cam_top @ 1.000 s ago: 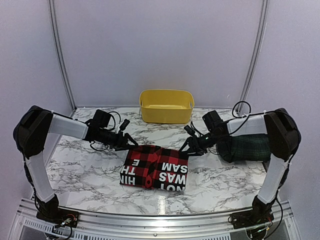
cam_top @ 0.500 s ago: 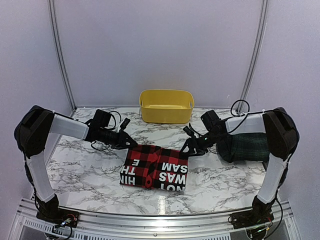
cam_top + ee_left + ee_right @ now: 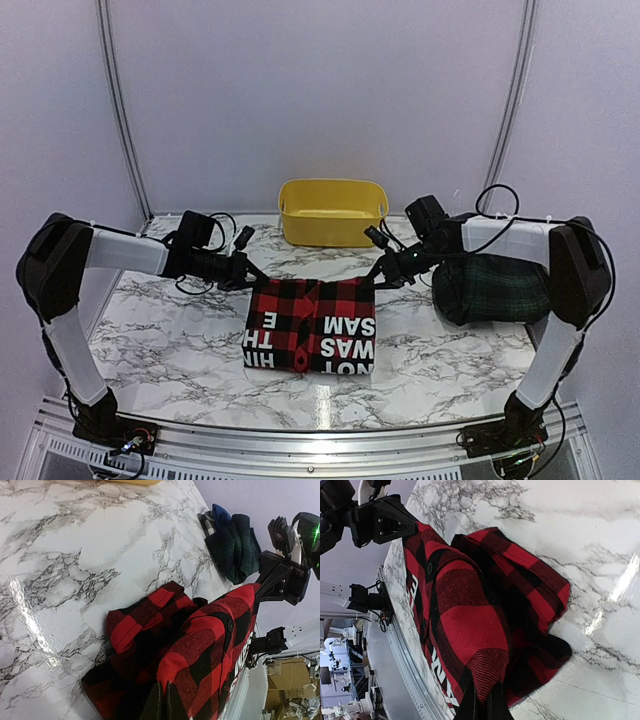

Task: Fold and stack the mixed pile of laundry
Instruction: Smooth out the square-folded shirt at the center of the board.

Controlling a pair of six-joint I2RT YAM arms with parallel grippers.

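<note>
A: Where does the red checked shirt [image 3: 312, 325] sit?

B: In the middle of the marble table [image 3: 170, 330], with its white letters toward six o'clock. The yellow tub [image 3: 333, 230] stands at the shirt's twelve o'clock, apart from it. The dark tartan garment [image 3: 490, 288] lies bunched at three o'clock, and a navy piece [image 3: 220, 514] is tucked in at its far end.

A: And the claws?

B: The left gripper [image 3: 252, 281] is pinched together on the shirt's eleven o'clock corner. The right gripper [image 3: 377, 279] is pinched on the one o'clock corner. Both wrist cameras show cloth caught between the closed tips (a doubled fold, by the look, not a single layer), and the far edge is lifted off the marble.

A: So the step is a fold?

B: More likely a straightening, lifting the far edge briefly and setting it back down at the far side. To do it well, the two arms should rise together and level, only high enough for the hem to clear. Then they should travel at one pace so the edge is straight and taut between them. If one arm leads, the shirt skews. They should lay the far edge back down straight at the far side and let go low, so nothing springs back.

A: Any risk?

B: The loose bunch under the lifted edge may drag along and leave a lump.
</note>
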